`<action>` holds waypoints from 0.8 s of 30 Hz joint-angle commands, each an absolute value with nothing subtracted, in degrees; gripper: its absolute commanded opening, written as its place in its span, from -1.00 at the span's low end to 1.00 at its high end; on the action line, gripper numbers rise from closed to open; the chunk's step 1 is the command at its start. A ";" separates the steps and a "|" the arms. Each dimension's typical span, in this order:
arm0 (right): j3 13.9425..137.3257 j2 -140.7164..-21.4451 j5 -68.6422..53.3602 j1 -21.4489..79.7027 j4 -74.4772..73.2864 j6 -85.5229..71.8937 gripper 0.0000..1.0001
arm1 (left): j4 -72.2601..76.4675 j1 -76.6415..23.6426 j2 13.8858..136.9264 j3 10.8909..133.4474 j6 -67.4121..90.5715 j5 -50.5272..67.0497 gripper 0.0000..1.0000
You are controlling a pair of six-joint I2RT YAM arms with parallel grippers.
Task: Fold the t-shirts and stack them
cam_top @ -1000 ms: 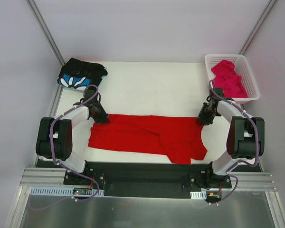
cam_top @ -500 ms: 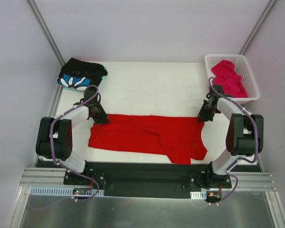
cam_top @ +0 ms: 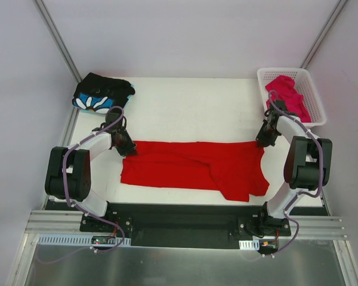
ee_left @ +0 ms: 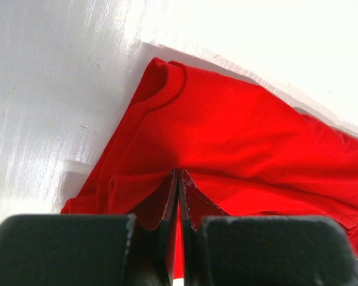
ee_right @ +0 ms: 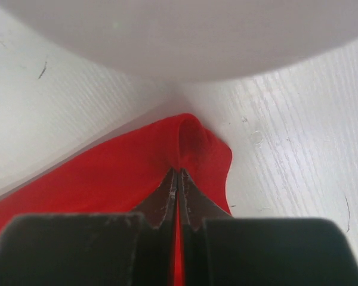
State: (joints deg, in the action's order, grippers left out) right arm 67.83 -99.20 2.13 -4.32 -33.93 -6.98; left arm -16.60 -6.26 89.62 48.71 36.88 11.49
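The black t-shirt with blue and white flowers point(cam_top: 100, 95) is sitting in a small heap at the far left corner of the table point(cam_top: 191, 107). Just near of it, the left pincer point(cam_top: 130, 149) is pinching the far left corner of the red t-shirt point(cam_top: 191, 167), squeezed tight on the cloth. The red t-shirt is lying spread out across the middle of the table. The right pincer point(cam_top: 264, 142) is pinching its far right corner, tight too. At the far right, the pink t-shirt point(cam_top: 286, 95) is lying inside the white basket point(cam_top: 315, 98).
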 commanded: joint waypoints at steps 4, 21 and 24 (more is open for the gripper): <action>70.93 -100.99 2.64 -4.57 -35.59 -5.71 -0.91 | -18.10 -5.89 89.12 51.15 35.60 10.72 -0.96; 73.57 -90.09 -7.20 14.66 -40.61 -7.29 -0.16 | -20.74 -5.89 82.53 47.38 35.86 10.19 -0.96; 75.05 -92.80 -7.39 20.11 -41.30 -7.30 -0.19 | -20.74 -5.89 82.18 46.32 36.38 11.51 -0.96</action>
State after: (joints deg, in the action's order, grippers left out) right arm 74.06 -90.96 -5.19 14.81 -39.59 -6.28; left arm -18.90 -6.26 84.20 48.05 36.60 11.44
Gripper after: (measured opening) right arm 0.413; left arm 0.019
